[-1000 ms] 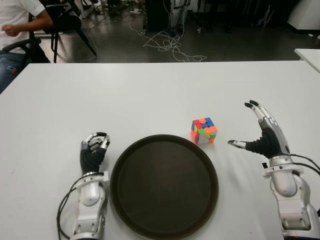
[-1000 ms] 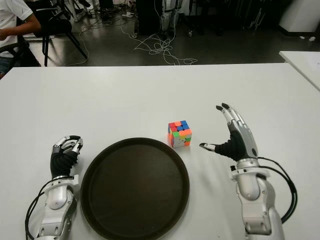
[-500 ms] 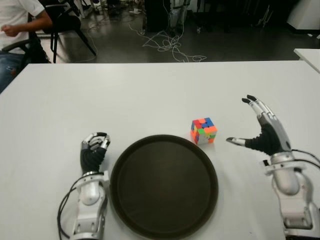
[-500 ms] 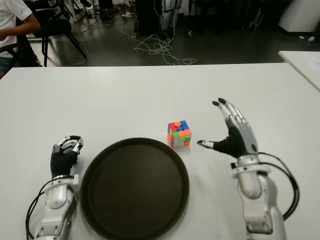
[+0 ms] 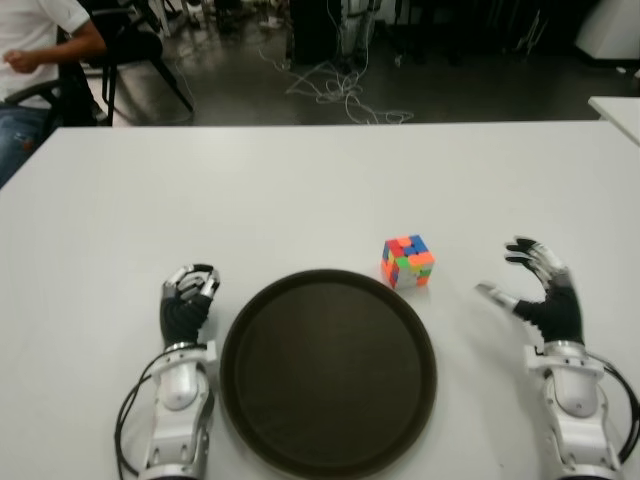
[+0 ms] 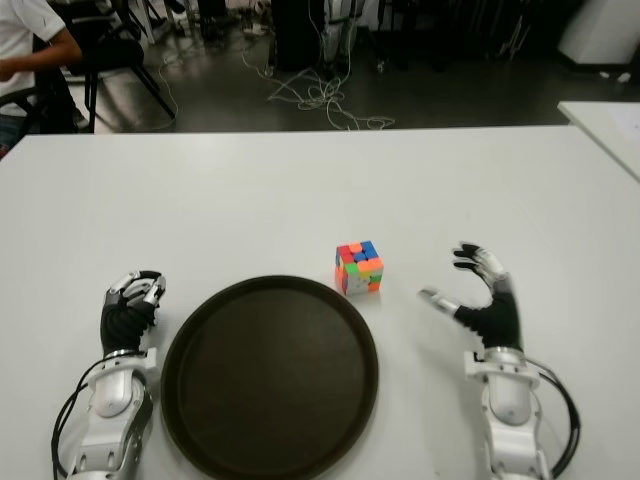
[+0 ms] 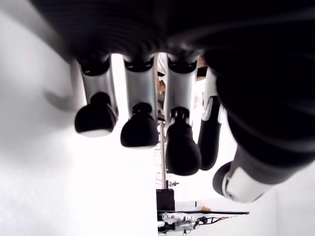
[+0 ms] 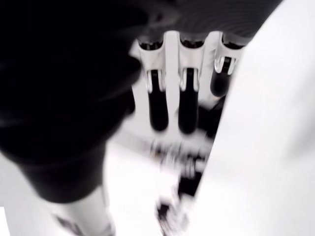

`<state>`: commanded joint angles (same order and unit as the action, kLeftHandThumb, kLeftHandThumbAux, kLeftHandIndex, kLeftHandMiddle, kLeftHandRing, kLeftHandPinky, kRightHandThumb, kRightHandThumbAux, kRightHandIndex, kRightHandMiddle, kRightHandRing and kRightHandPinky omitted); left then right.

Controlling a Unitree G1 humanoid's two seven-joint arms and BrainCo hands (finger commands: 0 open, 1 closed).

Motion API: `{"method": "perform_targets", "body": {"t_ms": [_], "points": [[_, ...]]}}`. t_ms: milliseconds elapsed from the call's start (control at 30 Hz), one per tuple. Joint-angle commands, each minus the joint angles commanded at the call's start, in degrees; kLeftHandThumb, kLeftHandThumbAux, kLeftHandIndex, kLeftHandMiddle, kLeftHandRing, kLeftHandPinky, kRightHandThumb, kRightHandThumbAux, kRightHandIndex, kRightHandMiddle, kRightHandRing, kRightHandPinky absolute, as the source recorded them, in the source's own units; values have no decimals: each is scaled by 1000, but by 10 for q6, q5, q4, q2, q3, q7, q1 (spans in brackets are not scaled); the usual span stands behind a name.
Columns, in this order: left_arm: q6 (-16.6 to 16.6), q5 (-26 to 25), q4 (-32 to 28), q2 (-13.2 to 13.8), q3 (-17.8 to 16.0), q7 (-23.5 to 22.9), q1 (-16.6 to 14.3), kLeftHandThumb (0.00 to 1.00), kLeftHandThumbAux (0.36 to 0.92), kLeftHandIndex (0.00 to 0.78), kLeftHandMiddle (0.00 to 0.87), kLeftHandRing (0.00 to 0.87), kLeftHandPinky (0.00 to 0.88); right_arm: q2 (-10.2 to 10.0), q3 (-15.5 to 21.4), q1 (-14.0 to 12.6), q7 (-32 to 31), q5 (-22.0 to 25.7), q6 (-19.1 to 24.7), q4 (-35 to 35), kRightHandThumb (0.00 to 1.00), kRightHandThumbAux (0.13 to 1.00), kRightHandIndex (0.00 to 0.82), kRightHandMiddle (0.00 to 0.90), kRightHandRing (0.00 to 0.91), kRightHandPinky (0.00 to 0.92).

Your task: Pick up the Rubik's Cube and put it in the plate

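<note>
A scrambled Rubik's Cube [image 5: 407,261] sits on the white table just beyond the far right rim of the dark round plate [image 5: 328,372]. Nothing lies in the plate. To the right of the cube, my right hand [image 5: 532,290] is open with fingers spread, a short gap away and holding nothing. My left hand [image 5: 188,295] shows to the left of the plate with its fingers curled and nothing in them.
The white table [image 5: 250,190] stretches wide beyond the cube. A person sits on a chair [image 5: 30,60] at the far left, past the table's edge. Cables [image 5: 340,85] lie on the floor behind. Another table's corner [image 5: 620,110] shows at the far right.
My right hand has dropped lower and drawn back toward me, its fingers less raised than before. The cube, plate and left hand have not moved.
</note>
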<state>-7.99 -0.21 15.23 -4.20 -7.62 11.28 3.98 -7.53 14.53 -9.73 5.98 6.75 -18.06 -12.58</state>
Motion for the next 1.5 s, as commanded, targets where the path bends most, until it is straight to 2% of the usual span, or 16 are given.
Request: {"method": "perform_targets", "body": {"t_ms": [67, 200, 433, 700, 1000, 1500], "points": [[0, 0, 0, 1, -1, -1, 0, 710, 702, 445, 789, 814, 826, -2, -5, 1, 3, 8, -1, 5, 177, 870, 738, 809, 813, 826], [4, 1, 0, 4, -2, -5, 0, 711, 702, 445, 792, 819, 828, 0, -12, -3, 3, 2, -12, 8, 227, 869, 777, 844, 847, 851], [17, 7, -8, 4, 0, -3, 2, 712, 703, 445, 795, 824, 832, 4, -17, -8, 11, -27, -28, 5, 269, 874, 793, 853, 856, 857], [31, 7, -12, 2, -1, -1, 0, 711, 703, 445, 793, 824, 827, 4, -20, -11, 14, -36, -16, 14, 313, 871, 798, 852, 861, 865], [36, 7, -19, -1, 0, 0, 2, 711, 703, 444, 791, 820, 826, 11, -25, -13, 10, -53, -27, 14, 308, 873, 792, 852, 861, 867], [31, 11, -20, -2, 1, 2, 4, 710, 704, 444, 786, 813, 824, 21, -26, -14, 11, -86, -35, 10, 224, 895, 783, 843, 851, 856]]}}
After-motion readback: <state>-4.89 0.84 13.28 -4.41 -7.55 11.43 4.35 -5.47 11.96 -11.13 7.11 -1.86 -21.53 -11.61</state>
